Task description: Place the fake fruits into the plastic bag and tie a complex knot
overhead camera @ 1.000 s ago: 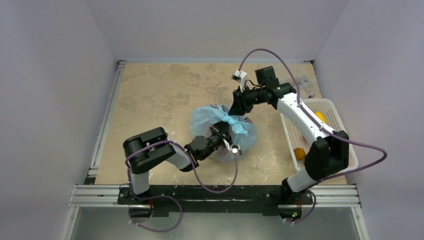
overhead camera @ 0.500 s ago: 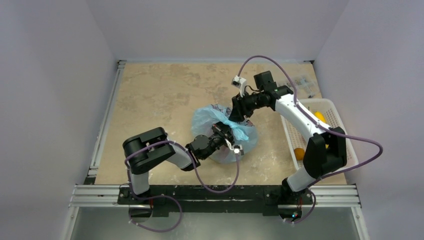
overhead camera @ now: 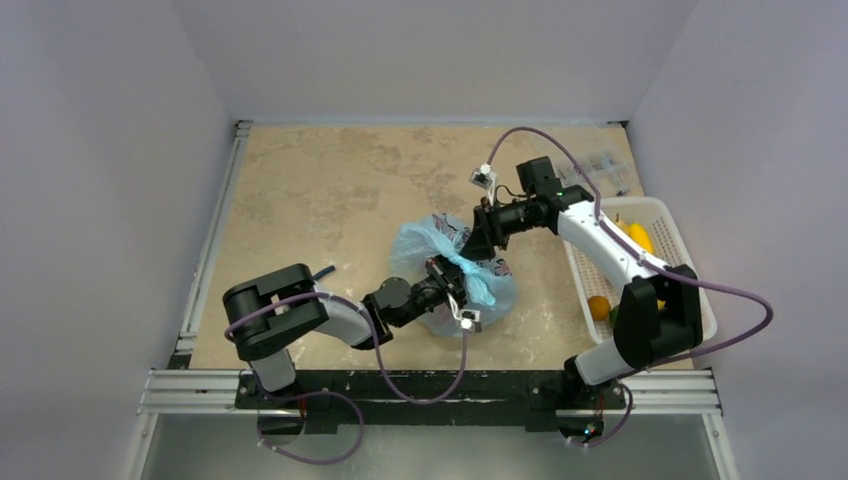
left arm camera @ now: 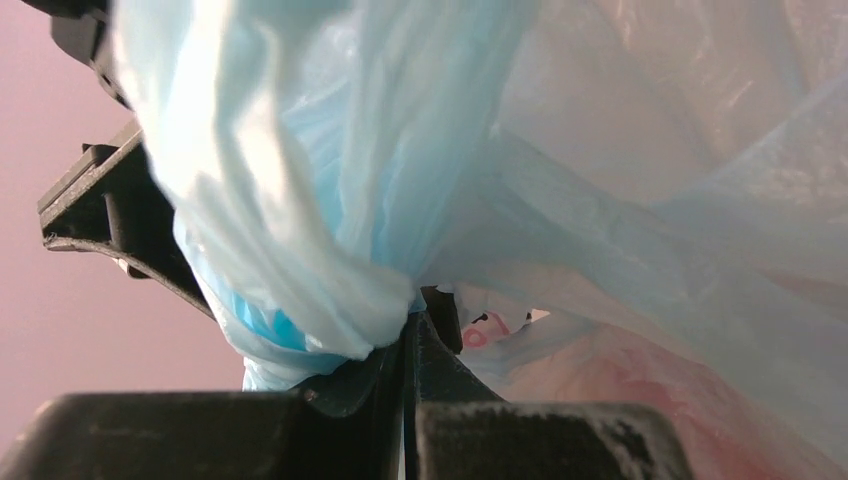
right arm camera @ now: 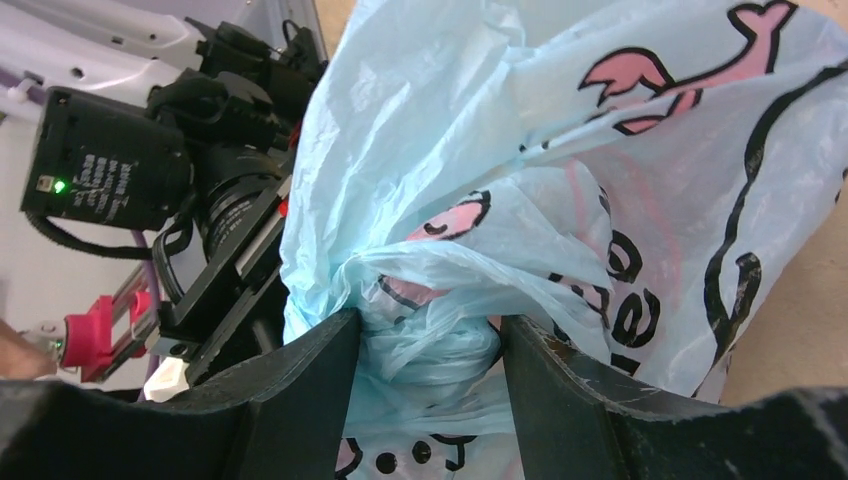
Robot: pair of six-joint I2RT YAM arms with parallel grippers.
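The light-blue plastic bag (overhead camera: pixel 425 243) with pink prints sits mid-table, its neck gathered into a knot (overhead camera: pixel 465 263) with a loose end (overhead camera: pixel 483 291) trailing toward me. My left gripper (overhead camera: pixel 446 277) is shut on a twisted handle strip (left arm camera: pixel 300 300) just below the knot. My right gripper (right arm camera: pixel 430 350) is open, its fingers (right arm camera: pixel 310 390) standing on either side of the knot (right arm camera: pixel 435 335). A reddish shape (left arm camera: pixel 700 390) shows through the bag's film. An orange fruit (overhead camera: pixel 598 306) and a yellow one (overhead camera: pixel 640 238) lie in the basket.
The white slotted basket (overhead camera: pixel 690 262) stands at the table's right edge, under my right arm. A small clear object (overhead camera: pixel 610 165) lies at the back right. Metal rails run along the table's left side (overhead camera: pixel 215 240) and front edge.
My right gripper came down toward the bag and its jaws opened wider around the knot. The left arm moved only slightly, and the bag stayed about where it was.
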